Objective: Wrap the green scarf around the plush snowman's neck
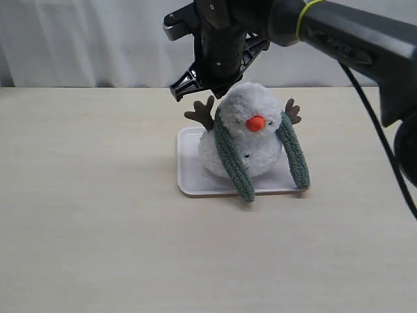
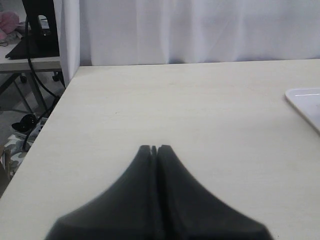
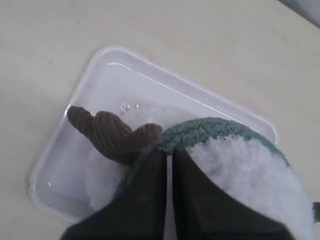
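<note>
The plush snowman (image 1: 255, 145) sits on a white tray (image 1: 192, 186), its orange nose facing the camera. The green scarf (image 1: 231, 153) runs behind its head, and both ends hang down the front to the tray. My right gripper (image 1: 218, 98) comes down at the head's left side, beside a brown twig arm (image 1: 202, 112). In the right wrist view this gripper (image 3: 169, 150) is shut, its tips pinching the scarf's (image 3: 210, 129) edge next to the twig arm (image 3: 107, 134). The neck is hidden under fluff and scarf. My left gripper (image 2: 154, 148) is shut and holds nothing, well above bare table.
The tray's (image 3: 100, 75) rim surrounds the snowman closely. A tray corner (image 2: 305, 100) shows at the edge of the left wrist view. The table's side edge (image 2: 50, 125) lies near the left gripper, with cables and a stand beyond it. A white curtain hangs behind.
</note>
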You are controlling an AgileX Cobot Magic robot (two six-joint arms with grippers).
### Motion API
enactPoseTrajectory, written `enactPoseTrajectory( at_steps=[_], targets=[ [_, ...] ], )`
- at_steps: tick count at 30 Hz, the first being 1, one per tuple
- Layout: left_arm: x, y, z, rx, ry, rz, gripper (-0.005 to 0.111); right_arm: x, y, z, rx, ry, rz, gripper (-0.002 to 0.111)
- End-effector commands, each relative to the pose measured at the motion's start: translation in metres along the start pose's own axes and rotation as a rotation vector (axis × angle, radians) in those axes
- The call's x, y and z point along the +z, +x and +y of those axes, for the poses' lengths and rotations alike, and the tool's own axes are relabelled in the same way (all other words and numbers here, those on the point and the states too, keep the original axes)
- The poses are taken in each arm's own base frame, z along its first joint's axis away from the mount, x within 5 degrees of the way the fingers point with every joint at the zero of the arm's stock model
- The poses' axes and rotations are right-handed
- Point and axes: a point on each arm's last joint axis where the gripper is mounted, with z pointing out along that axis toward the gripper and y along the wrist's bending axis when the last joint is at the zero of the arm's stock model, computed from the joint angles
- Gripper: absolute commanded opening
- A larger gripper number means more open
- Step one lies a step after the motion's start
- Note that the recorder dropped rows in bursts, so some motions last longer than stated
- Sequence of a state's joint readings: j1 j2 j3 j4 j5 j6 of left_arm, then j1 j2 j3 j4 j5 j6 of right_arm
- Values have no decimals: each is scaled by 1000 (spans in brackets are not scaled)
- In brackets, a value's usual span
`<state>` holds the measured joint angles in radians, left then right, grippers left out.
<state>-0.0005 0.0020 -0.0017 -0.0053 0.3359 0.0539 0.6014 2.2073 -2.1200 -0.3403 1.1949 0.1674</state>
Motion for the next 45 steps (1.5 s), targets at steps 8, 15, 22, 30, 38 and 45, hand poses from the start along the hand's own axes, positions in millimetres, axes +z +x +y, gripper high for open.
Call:
enactPoseTrajectory(
  at_steps=[8, 15, 22, 30, 38, 45],
  targets=[
    [0, -1, 0, -2, 7, -12, 0, 36, 4, -3, 55, -53, 94, 4],
    [0, -1, 0, -2, 7, -12, 0, 45, 6, -1, 50, -52, 113, 4],
    [0, -1, 0, -2, 7, -12, 0, 12, 0, -11, 56, -55, 46, 4],
    [0, -1, 0, -2, 7, -15, 0, 0, -3, -45, 145, 32, -14, 4],
    [0, -1, 0, -2, 7, -15, 0, 35, 7, -53, 164, -129, 98, 4],
    [0, -1, 0, -2, 7, -15, 0, 55, 11, -47, 127, -137, 137, 4]
  ],
)
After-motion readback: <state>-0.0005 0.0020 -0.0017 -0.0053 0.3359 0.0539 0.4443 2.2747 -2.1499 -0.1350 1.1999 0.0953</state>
